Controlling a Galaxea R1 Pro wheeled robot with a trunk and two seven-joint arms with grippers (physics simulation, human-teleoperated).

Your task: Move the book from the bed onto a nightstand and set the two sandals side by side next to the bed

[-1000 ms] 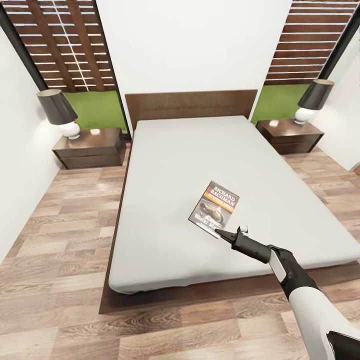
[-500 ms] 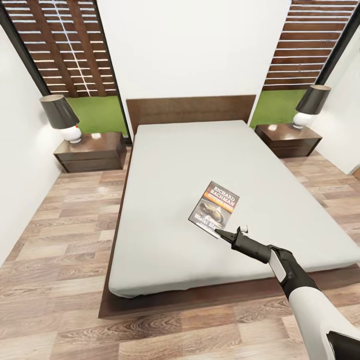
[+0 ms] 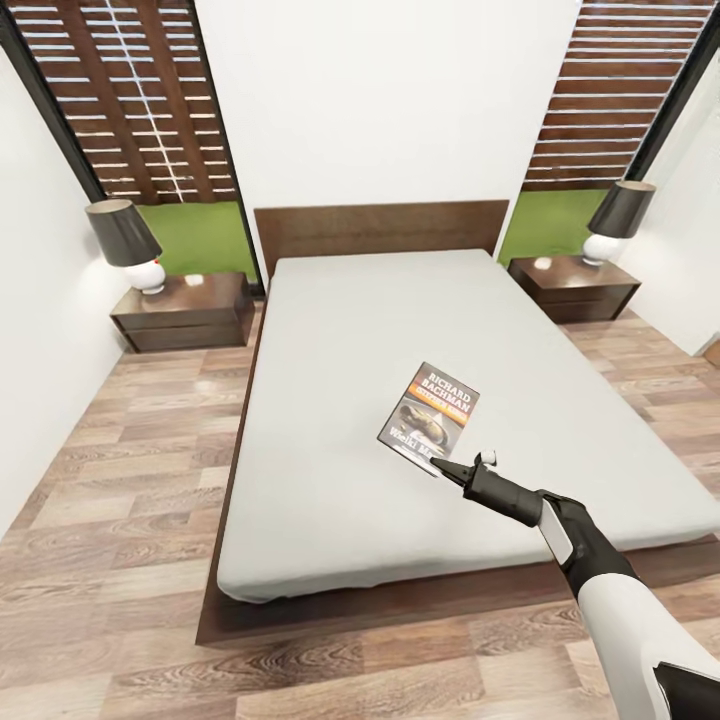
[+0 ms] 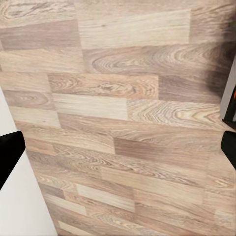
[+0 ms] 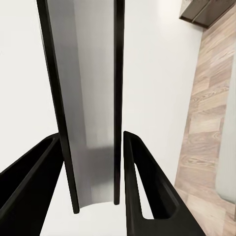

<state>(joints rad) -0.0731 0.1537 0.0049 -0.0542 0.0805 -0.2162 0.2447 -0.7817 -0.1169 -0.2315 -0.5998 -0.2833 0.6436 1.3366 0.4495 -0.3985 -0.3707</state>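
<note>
Right gripper (image 3: 452, 467) clamped on near edge of the book (image 3: 429, 415), which is above the bed (image 3: 330, 420) mattress, toward its foot. Left gripper (image 4: 118, 147) fingers spread apart over wood floor (image 4: 123, 98). Nightstands (image 3: 185, 310) flank the headboard.

The bed (image 3: 400, 330) is pale grey on a dark brown frame, the book (image 3: 428, 412) is dark with an orange band and white letters, the floor (image 3: 120, 480) is light brown wood planks, and both lamps (image 3: 124, 232) have dark shades.
</note>
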